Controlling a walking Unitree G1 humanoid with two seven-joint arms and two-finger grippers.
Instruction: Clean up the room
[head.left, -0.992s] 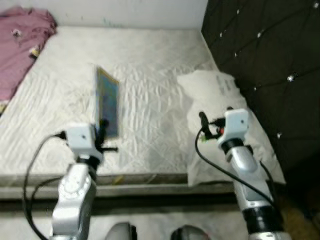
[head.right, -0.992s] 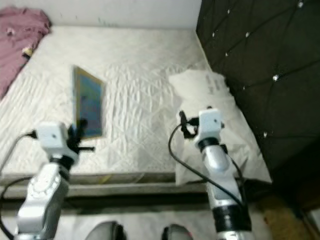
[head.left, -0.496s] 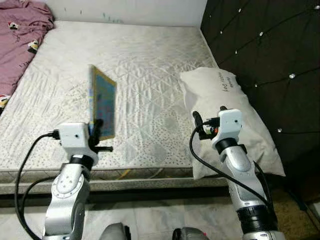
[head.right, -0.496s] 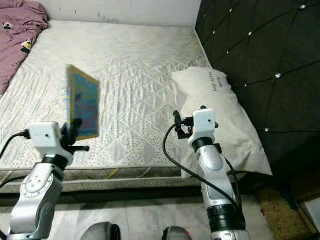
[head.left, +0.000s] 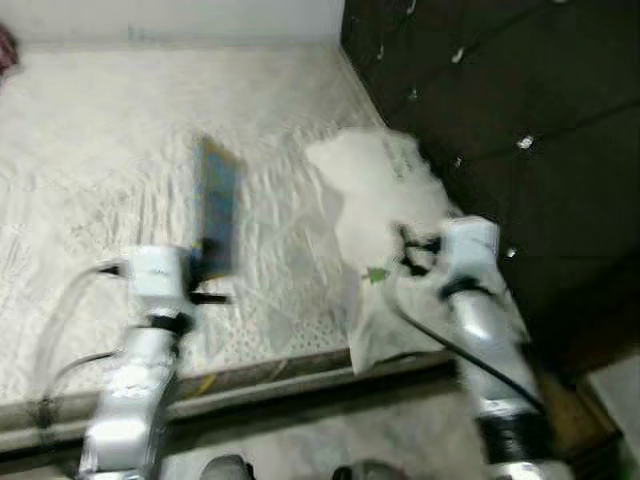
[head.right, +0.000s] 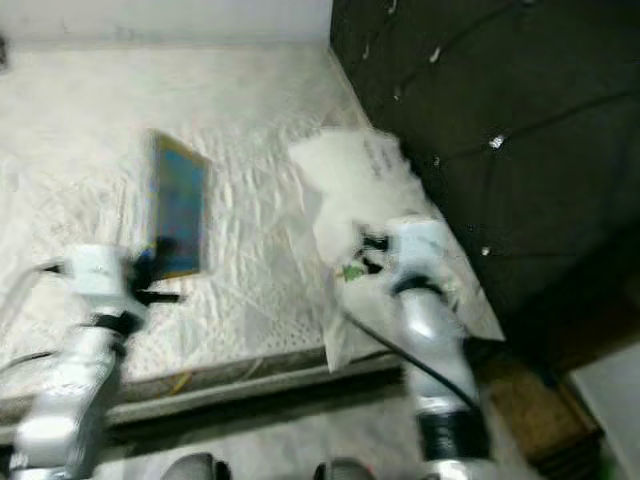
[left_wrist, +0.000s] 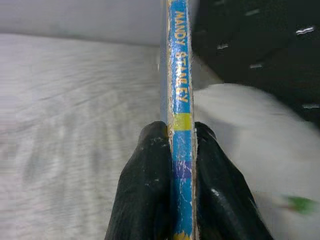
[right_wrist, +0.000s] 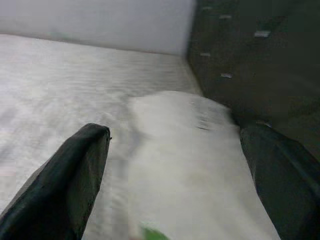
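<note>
Bed (head.left: 90, 150); "MANDY STANLEY" book (left_wrist: 180, 125) spine.

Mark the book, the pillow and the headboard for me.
book (left_wrist: 180, 100): left wrist view, on its blue spine.
pillow (head.left: 365, 185): left eye view, on its white upper part.
headboard (head.right: 500, 90): right eye view, on the dark tufted panel.

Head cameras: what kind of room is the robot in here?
Most likely a bedroom: a white quilted mattress, a white pillow and a dark tufted headboard. The left gripper holds a thin book.
</note>
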